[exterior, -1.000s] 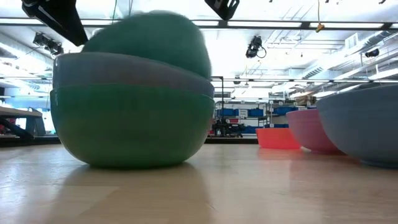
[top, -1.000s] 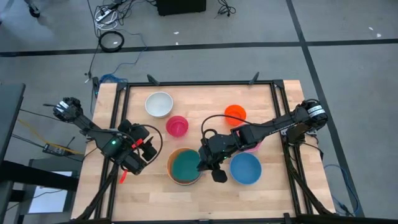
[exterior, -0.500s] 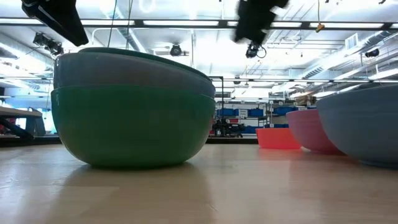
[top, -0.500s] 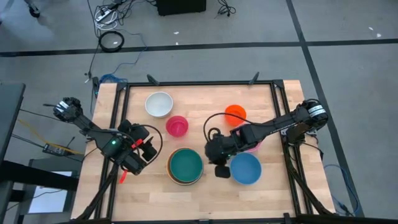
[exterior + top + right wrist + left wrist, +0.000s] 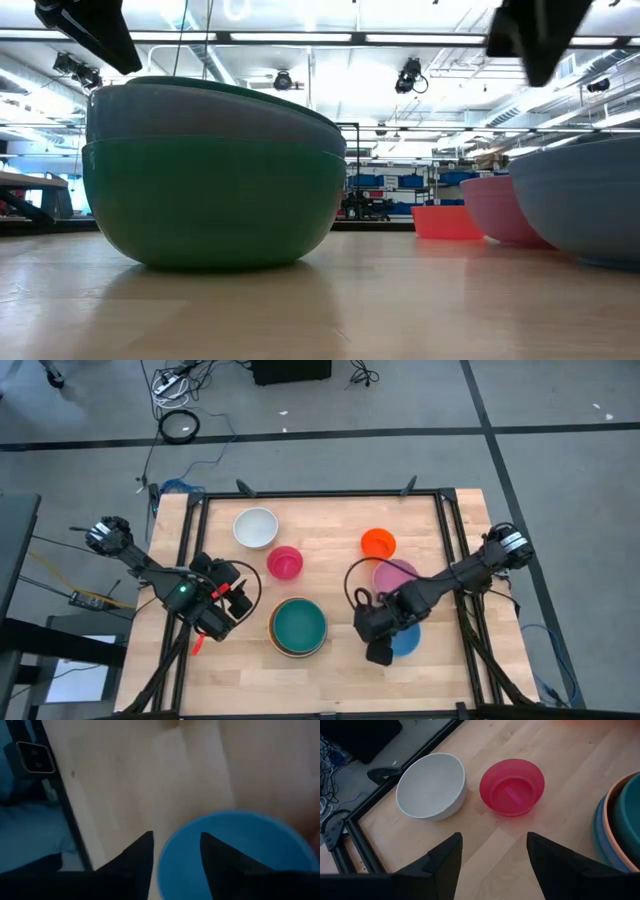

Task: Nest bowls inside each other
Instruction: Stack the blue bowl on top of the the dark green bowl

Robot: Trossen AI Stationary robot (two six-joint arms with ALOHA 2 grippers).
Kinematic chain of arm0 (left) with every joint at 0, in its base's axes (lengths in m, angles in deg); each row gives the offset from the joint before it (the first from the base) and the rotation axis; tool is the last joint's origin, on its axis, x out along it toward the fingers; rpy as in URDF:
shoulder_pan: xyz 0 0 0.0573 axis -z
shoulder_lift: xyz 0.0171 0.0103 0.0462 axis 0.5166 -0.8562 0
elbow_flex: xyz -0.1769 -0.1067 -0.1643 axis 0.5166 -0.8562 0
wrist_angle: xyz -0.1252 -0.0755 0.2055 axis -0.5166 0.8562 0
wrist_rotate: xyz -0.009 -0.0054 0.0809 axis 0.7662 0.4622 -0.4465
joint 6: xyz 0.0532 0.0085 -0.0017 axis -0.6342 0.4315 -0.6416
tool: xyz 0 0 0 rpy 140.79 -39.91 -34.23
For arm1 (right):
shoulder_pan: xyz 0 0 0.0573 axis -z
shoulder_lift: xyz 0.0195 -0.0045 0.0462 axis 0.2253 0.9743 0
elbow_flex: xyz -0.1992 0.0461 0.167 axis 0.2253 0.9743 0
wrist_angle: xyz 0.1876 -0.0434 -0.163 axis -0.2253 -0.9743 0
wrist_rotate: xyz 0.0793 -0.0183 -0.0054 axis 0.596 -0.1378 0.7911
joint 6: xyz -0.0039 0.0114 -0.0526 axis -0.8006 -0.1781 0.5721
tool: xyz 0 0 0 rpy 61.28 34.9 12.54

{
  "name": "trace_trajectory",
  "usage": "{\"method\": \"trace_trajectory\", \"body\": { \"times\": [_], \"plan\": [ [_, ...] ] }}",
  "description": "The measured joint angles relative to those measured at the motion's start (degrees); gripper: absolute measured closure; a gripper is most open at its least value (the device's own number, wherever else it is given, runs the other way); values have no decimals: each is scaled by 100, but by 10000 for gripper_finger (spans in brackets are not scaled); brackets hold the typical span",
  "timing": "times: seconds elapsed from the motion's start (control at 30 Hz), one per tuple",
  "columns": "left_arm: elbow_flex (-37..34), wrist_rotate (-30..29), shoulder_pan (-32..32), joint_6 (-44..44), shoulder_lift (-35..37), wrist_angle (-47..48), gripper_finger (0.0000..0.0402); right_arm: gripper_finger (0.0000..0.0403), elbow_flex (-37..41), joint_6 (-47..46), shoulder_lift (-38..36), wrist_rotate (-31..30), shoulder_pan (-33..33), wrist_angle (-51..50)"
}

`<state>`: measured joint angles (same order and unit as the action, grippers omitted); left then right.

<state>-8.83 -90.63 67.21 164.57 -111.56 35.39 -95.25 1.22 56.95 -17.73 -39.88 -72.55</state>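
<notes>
Above a glossy blue bowl (image 5: 404, 641), right gripper (image 5: 381, 652) jaws parted and empty, left gripper (image 5: 222, 622) jaws wide.

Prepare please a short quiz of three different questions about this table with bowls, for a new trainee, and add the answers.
1. True or false: the teal bowl sits on top inside the stack of bowls.
2. Which bowl is under the right gripper? A. white bowl B. blue bowl C. red bowl
3. Fill in: the left gripper waits beside the stack, and its fingers are ____.

Key
1. True. In the high view, teal fills the top of the stack.
2. B. The right wrist view shows the blue bowl just past the fingers.
3. Open, with nothing between them. Ahead lie the white bowl and the red bowl.
</notes>
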Motion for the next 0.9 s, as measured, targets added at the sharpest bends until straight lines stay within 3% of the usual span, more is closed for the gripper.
{"method": "trace_trajectory", "body": {
  "times": [0.27, 0.63, 0.9],
  "plan": [
    [0, 0, 1, -11, -1, -9, 172, 207, 0, -623, 13, 115, -577, -101],
    [0, -2, 1, -13, -1, -11, 172, 210, 878, -619, 24, -753, -1250, -170],
    [0, -2, 1, -13, 0, -10, 172, 214, 1204, -924, 26, -514, -1291, 332]
  ]
}}
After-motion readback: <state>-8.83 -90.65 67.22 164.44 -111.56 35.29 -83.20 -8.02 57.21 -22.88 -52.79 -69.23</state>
